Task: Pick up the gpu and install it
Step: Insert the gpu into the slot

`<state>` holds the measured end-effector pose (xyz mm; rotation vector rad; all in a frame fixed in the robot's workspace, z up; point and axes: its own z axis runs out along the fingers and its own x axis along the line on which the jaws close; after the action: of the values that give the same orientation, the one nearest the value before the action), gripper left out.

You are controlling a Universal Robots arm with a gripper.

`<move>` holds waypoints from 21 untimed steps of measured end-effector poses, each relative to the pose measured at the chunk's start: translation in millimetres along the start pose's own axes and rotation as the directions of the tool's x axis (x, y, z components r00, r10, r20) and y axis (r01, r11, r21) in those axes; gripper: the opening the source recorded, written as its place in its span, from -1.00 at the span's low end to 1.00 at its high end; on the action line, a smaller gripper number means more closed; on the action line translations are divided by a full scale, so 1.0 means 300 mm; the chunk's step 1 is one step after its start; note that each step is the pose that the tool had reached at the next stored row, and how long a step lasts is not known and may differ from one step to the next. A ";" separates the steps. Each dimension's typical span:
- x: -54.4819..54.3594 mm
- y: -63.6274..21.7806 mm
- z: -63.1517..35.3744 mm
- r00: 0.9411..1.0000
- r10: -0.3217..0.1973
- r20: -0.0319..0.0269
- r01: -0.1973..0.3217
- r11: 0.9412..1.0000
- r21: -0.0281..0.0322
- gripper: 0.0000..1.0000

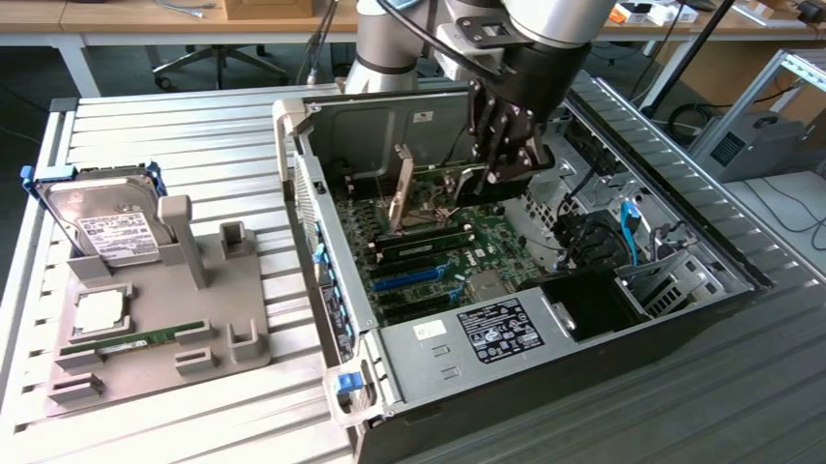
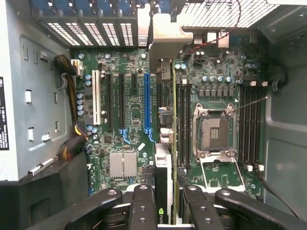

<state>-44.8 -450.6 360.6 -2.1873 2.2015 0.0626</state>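
The gpu (image 2: 163, 177) is seen edge-on, standing upright inside the open computer case (image 1: 439, 333). It stands over the motherboard's expansion slots, close beside the long blue slot (image 2: 147, 100). Its silvery bracket (image 2: 163, 43) is still short of the case's rear slot openings. My gripper (image 2: 168, 203) is shut on the card, one black finger (image 2: 142, 206) on each side of its near end. In the exterior view the gripper (image 1: 501, 177) reaches down into the case, and the gpu's bracket shows as a thin brownish plate standing between it and the rear wall. Whether the card's edge sits in a slot is hidden.
At the exterior view's left a grey fixture (image 1: 193, 319) carries a hard drive (image 1: 110, 227), a processor chip (image 1: 101, 311) and a green memory stick (image 1: 135, 338). The case walls, drive bays and cables (image 1: 629, 232) crowd the gripper. The processor socket (image 2: 211, 134) lies next to the card.
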 end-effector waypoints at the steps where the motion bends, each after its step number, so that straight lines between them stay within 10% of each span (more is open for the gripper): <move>1: 0.000 0.000 0.007 1.000 0.000 0.000 0.000 1.000 0.000 -0.46; 21: 0.006 0.002 0.101 1.000 0.000 0.006 0.000 1.000 0.000 -0.46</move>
<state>-45.5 -450.6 330.3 -2.1841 2.1984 0.0693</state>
